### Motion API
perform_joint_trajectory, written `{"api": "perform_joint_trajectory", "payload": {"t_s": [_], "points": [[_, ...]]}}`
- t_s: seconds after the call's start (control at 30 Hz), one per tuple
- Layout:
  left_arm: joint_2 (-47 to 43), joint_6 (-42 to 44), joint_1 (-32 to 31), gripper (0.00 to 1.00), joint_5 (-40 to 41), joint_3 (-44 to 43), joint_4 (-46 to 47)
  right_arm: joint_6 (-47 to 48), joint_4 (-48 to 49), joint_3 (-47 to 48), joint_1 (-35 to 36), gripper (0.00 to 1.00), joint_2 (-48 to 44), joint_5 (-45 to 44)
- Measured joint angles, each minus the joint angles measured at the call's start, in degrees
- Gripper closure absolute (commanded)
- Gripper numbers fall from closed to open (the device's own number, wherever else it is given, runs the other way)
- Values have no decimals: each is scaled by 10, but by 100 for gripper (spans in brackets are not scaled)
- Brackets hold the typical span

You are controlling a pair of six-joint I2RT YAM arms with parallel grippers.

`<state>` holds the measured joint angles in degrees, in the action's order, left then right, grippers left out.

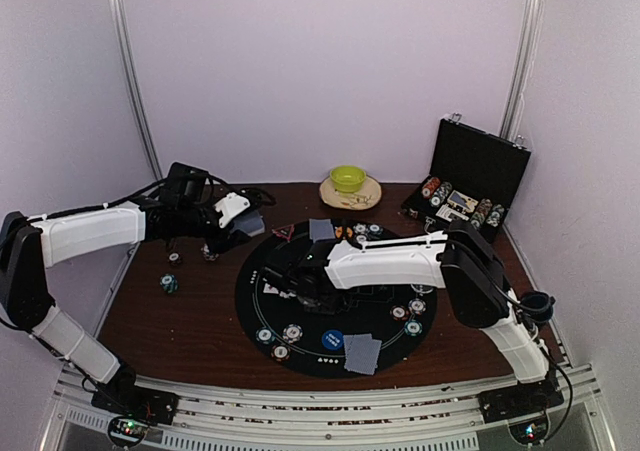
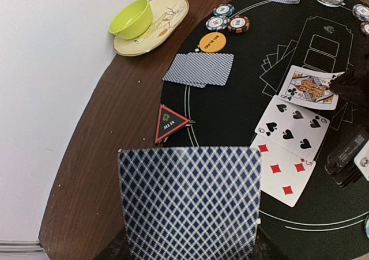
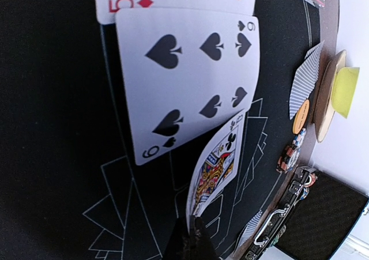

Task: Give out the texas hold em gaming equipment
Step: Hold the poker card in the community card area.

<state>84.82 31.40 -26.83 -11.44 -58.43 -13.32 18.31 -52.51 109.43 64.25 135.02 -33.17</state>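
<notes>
Blue-backed cards (image 2: 190, 202): we log them gripped in the left tool (image 1: 230, 215), over the tabletop (image 2: 109, 139) by the mat (image 2: 230, 113) rim. Face-up on mat: five (image 2: 282, 176), six (image 2: 293, 128), queen (image 2: 311, 87). Right tool (image 3: 190, 245) closed, tips at the queen's edge.

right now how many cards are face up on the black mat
3: the five of diamonds, the six of spades overlapping it, and the club face card pinched in the right claw; more may be hidden.
</notes>
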Motion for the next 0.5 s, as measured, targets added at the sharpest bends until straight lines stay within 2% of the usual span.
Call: {"api": "perform_joint_trajectory", "payload": {"t_s": [0.17,0.33,0.5], "points": [[0,0,0,46,0,0,0,7,4,-11,1,95,0,18],[0,0,0,46,0,1,0,12,5,-14,3,74,0,28],[0,0,0,46,0,1,0,13,4,-15,3,72,0,36]]}}
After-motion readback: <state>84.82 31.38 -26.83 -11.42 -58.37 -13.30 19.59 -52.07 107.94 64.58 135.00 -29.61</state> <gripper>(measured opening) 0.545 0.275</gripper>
